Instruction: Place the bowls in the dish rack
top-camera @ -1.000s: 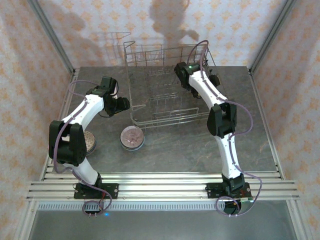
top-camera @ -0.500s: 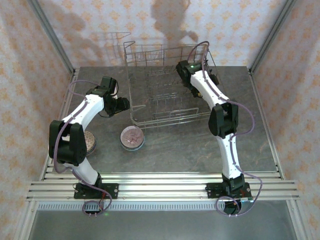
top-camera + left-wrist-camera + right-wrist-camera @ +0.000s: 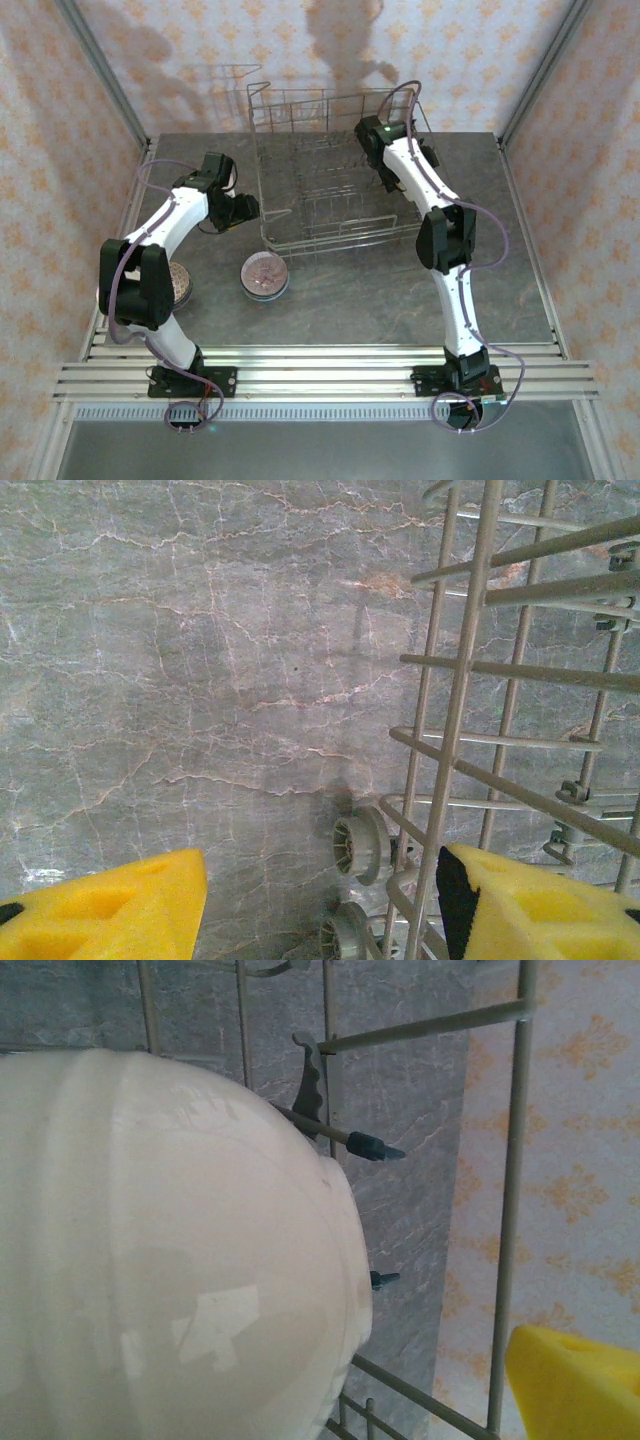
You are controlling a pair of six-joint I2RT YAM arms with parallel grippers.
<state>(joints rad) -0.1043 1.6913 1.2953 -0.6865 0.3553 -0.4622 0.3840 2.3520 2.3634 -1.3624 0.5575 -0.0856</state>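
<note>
The wire dish rack (image 3: 320,175) stands at the back middle of the table. In the right wrist view a cream bowl (image 3: 170,1250) rests on edge among the rack's tines (image 3: 365,1145). My right gripper (image 3: 394,178) hangs inside the rack's back right corner, open; its one visible yellow pad (image 3: 575,1385) is clear of the bowl, beyond a rack wire. My left gripper (image 3: 320,900) is open low at the rack's left side, whose wires (image 3: 450,730) stand just inside the right pad (image 3: 530,905). A patterned bowl (image 3: 265,274) sits in front of the rack; another bowl (image 3: 180,285) is partly hidden by my left arm.
The rack's small grey wheels (image 3: 362,845) rest on the marble tabletop (image 3: 200,680) between my left fingers. A raised wire handle (image 3: 262,92) stands at the rack's back left. Patterned walls close in the table on three sides.
My right wrist has shifted slightly toward the rack's back right corner. The left arm and the loose bowls have not moved.
</note>
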